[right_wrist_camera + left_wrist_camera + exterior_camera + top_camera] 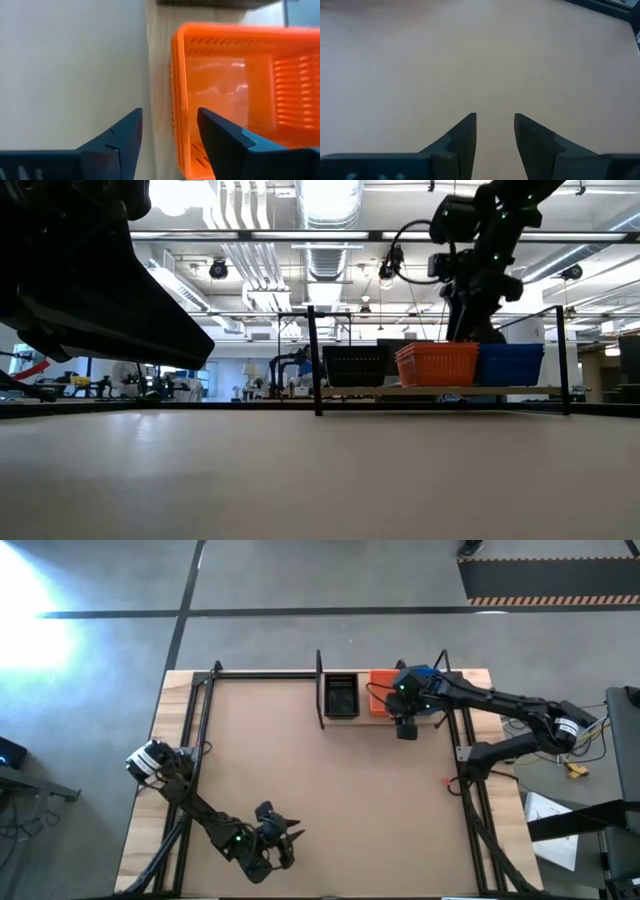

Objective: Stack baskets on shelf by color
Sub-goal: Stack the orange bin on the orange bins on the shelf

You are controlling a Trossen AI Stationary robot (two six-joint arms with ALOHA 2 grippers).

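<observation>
On the shelf (pixel 440 391) at the table's far edge stand a black basket (pixel 355 366), an orange basket (pixel 437 364) and a blue basket (pixel 510 364) side by side, each resting on its bottom. My right gripper (pixel 170 130) hovers open just above the orange basket (pixel 240 90). One finger is over the basket's inside and the other is outside one side wall; neither touches it. The arm partly hides the blue basket (pixel 425 673) in the high view. My left gripper (pixel 495 120) waits open over bare tabletop near the front left (pixel 288 836).
Black metal uprights (pixel 314 360) frame the shelf, and black rails (pixel 195 710) run along the table's left, right and far sides. The wide brown tabletop (pixel 330 800) lies between the two arms. The left arm's dark body (pixel 90 290) fills the low view's upper left.
</observation>
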